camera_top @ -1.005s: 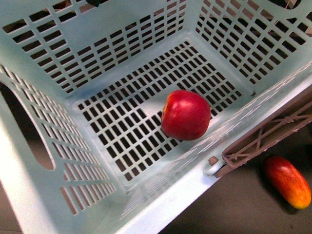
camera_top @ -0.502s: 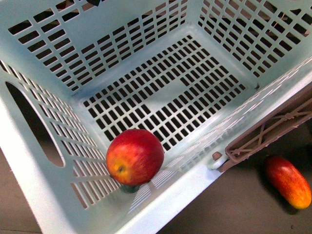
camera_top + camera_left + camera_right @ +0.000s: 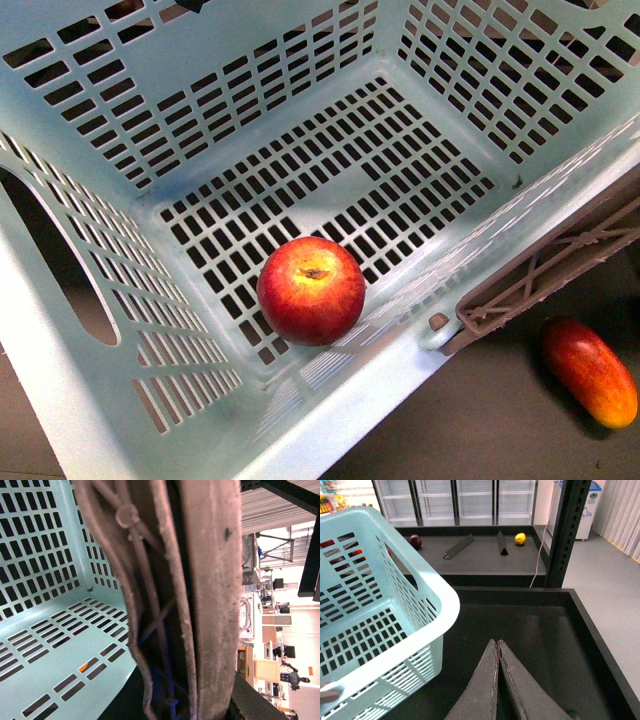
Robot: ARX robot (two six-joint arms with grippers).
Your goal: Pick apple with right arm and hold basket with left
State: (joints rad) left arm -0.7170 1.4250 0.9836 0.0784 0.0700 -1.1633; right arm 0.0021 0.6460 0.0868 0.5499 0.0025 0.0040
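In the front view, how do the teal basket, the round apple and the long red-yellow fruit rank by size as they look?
1. Light teal slotted plastic basket, filling most of the picture.
2. Round red apple inside it.
3. Elongated red-and-yellow fruit outside it: slimmer, though similar in length; camera distance may differ.

The right gripper (image 3: 497, 642) has its jaws pressed together along their whole length, the two dark fingers (image 3: 480, 690) meeting at the tips with nothing between them. It hangs free, angled forward and down. The left gripper (image 3: 175, 685) is clamped on the handle (image 3: 210, 580) of the basket (image 3: 45, 555). The handle runs straight out from the jaws and covers most of them.
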